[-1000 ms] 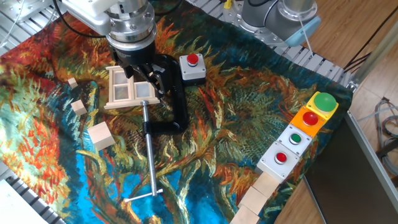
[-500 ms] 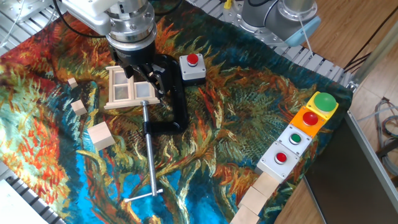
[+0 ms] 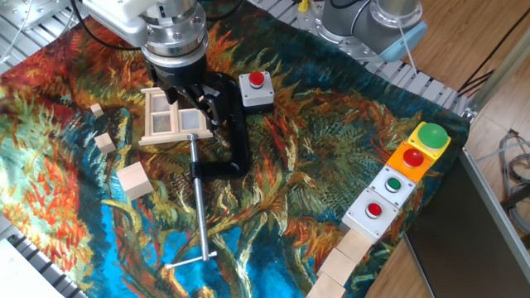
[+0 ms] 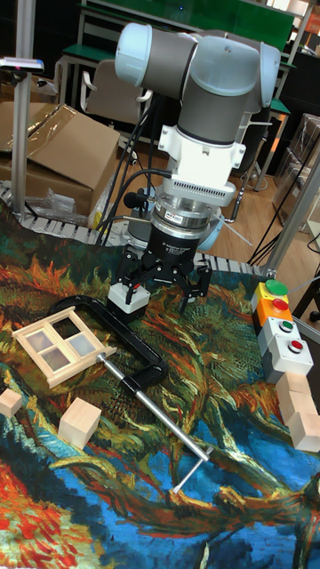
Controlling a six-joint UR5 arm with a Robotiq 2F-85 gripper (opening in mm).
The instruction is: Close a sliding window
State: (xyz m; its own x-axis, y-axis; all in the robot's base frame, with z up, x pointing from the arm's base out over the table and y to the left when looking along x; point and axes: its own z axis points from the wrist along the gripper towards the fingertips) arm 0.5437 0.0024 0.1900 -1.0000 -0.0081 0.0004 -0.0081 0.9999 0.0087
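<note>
The sliding window (image 3: 171, 124) is a small light-wood frame lying flat on the patterned cloth at the left, also seen in the tall fixed view (image 4: 60, 343). A black C-clamp (image 3: 234, 142) grips its right side. My gripper (image 3: 184, 98) hangs over the window's far edge and hides part of the upper right pane in the fixed view. In the tall fixed view the gripper (image 4: 163, 292) is open, fingers spread with nothing between them, well above the cloth. No fingertip touches the frame.
The clamp's silver screw rod (image 3: 201, 207) runs toward the front. A grey box with a red button (image 3: 256, 89) stands right of the gripper. Wooden cubes (image 3: 135, 180) lie at the left. A row of button boxes (image 3: 396, 184) and wooden blocks (image 3: 349, 248) line the right edge.
</note>
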